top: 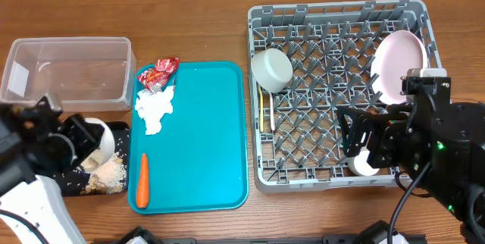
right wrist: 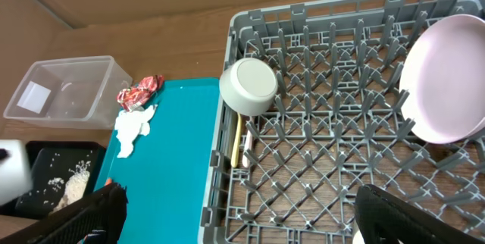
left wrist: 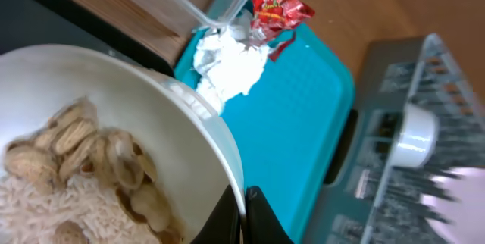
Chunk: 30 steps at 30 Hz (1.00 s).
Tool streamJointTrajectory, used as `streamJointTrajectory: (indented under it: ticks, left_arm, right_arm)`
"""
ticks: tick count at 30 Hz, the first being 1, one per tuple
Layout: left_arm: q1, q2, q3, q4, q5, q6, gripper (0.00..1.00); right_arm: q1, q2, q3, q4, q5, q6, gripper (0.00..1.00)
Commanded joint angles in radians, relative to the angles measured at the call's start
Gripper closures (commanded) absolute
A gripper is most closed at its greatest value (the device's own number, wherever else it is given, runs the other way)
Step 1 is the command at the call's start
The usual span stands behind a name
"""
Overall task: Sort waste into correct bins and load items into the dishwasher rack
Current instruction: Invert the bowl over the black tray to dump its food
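Note:
My left gripper (left wrist: 244,217) is shut on the rim of a white bowl (left wrist: 114,123) and holds it tilted over the black tray (top: 114,132). Beige food scraps (left wrist: 76,168) lie in the bowl, and some lie in the tray (top: 112,172). The red wrapper (top: 158,73), white napkin (top: 154,107) and orange carrot (top: 142,179) lie on the teal tray (top: 204,138). The grey rack (top: 341,17) holds a second bowl (top: 271,70), the pink plate (top: 398,66) and a yellow and a pale pink utensil. My right gripper (right wrist: 250,221) is open and empty above the rack's front right part.
The clear tub (top: 68,70) stands at the back left, next to the teal tray, and looks empty. The left arm covers much of the black tray. The rack's upright pegs fill the right half of the table.

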Motion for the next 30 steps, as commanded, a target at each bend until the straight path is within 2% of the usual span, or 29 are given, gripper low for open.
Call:
streamJointTrajectory:
  ticks: [1,7,10,13,16,21,24,26,30]
  left_arm:
    - [0.142,0.053,-0.085,0.035,0.364,0.207,0.96]
    - [0.293,0.218,-0.193,0.090,0.591,0.441,0.96]
    - [0.319,0.300,-0.240,0.099,0.818,0.622,0.96]
    - [0.348,0.380,-0.283,0.103,0.984,0.785,0.96]
    - [0.376,0.445,-0.293,0.099,0.979,0.875,0.96]
    - [0.414,0.493,-0.308,0.083,0.983,0.948,0.96]
    - [0.439,0.492,-0.313,0.008,0.982,0.989,0.96]
    - [0.451,0.492,-0.313,-0.076,0.955,1.146,0.96]
    - [0.466,0.492,-0.315,-0.211,0.896,1.312,0.96]
  right_arm:
    - [-0.004,-0.006,0.014,0.004,0.008,0.006,0.00]
    - [-0.004,-0.006,0.014,0.008,0.008,0.007,0.00]
    - [-0.004,-0.006,0.014,0.010,0.008,0.010,0.00]
    - [-0.004,-0.006,0.014,0.010,0.008,0.021,0.00]
    - [-0.004,-0.006,0.014,0.003,0.008,0.028,0.00]
    - [-0.004,-0.006,0.014,0.011,0.008,0.029,0.00]
    - [-0.004,-0.006,0.014,0.017,0.008,0.028,0.00]
    - [-0.004,-0.006,0.014,0.020,0.008,0.029,0.00]
    - [-0.004,-0.006,0.014,0.023,0.008,0.029,0.00]
